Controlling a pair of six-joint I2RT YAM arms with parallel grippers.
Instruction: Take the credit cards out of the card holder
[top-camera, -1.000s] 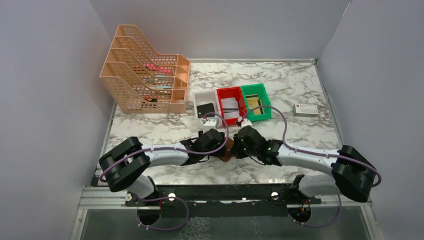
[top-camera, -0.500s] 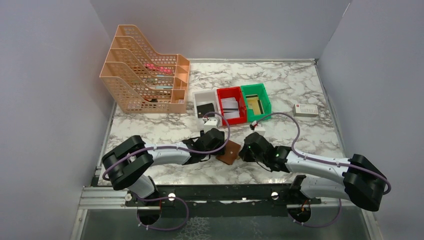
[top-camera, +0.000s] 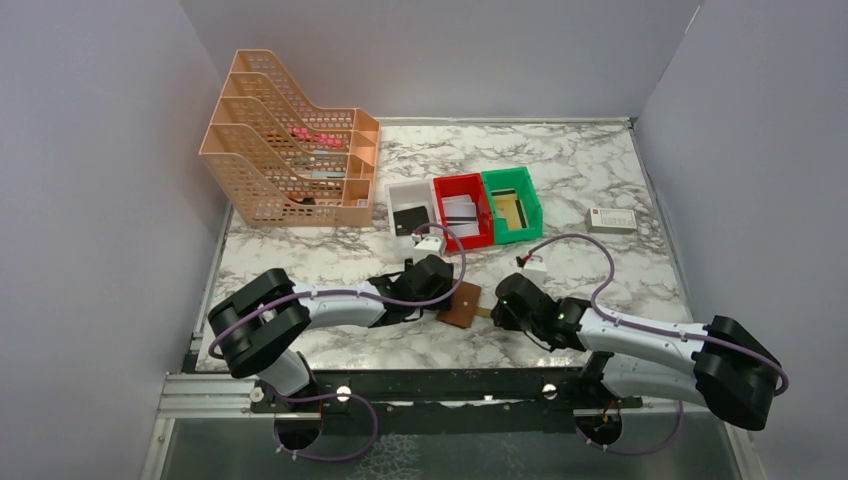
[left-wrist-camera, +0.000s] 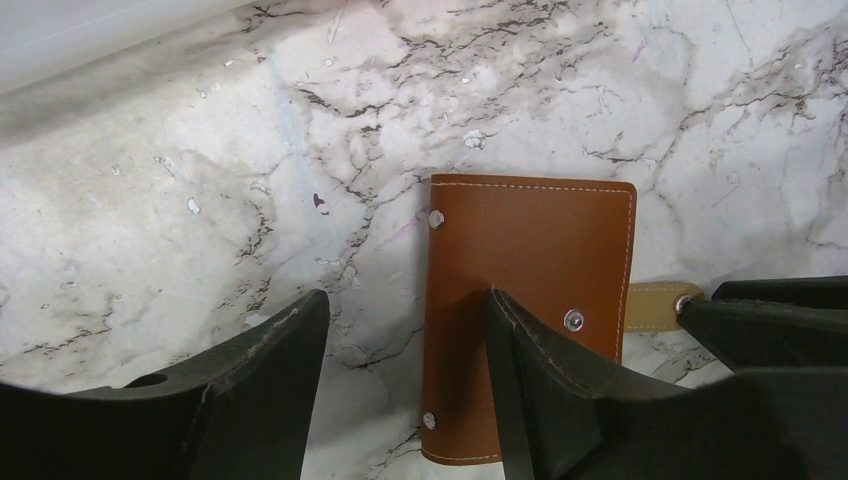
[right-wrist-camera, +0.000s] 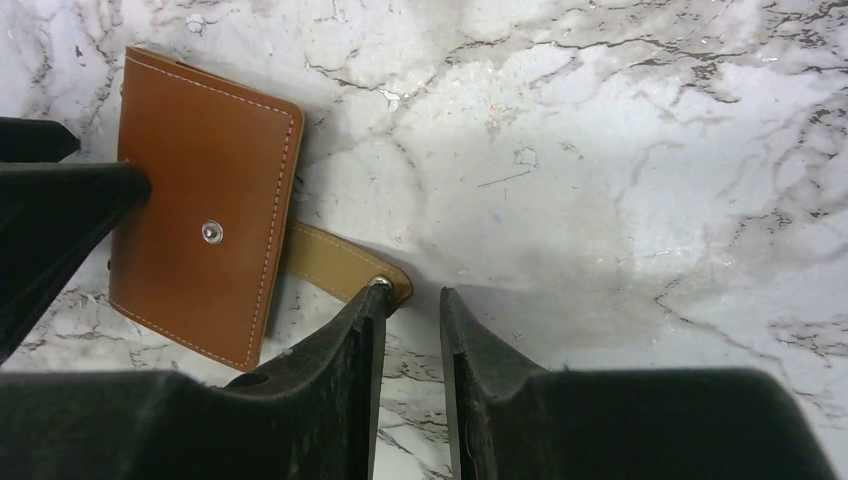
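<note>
The brown card holder (top-camera: 461, 304) lies closed and flat on the marble table. It also shows in the left wrist view (left-wrist-camera: 530, 250) and the right wrist view (right-wrist-camera: 200, 250). Its tan closing tab (right-wrist-camera: 335, 262) is unsnapped and sticks out to the right. My left gripper (left-wrist-camera: 406, 296) is open, with its right finger (left-wrist-camera: 530, 350) resting on the holder's cover. My right gripper (right-wrist-camera: 412, 292) stands just right of the tab's end, jaws a narrow gap apart with nothing between them. Credit cards lie in the bins: black (top-camera: 410, 219), white striped (top-camera: 460, 213), gold (top-camera: 508, 207). No card shows in the holder.
A white bin (top-camera: 405, 188), a red bin (top-camera: 458, 181) and a green bin (top-camera: 507, 175) stand in a row behind the grippers. An orange mesh file rack (top-camera: 285, 150) is at the back left. A small white box with a red mark (top-camera: 611, 220) lies at the right.
The holder, held up between both grippers a second ago, now lies flat on the table. My right gripper has drawn back to the right, off the holder. The left gripper barely moved.
</note>
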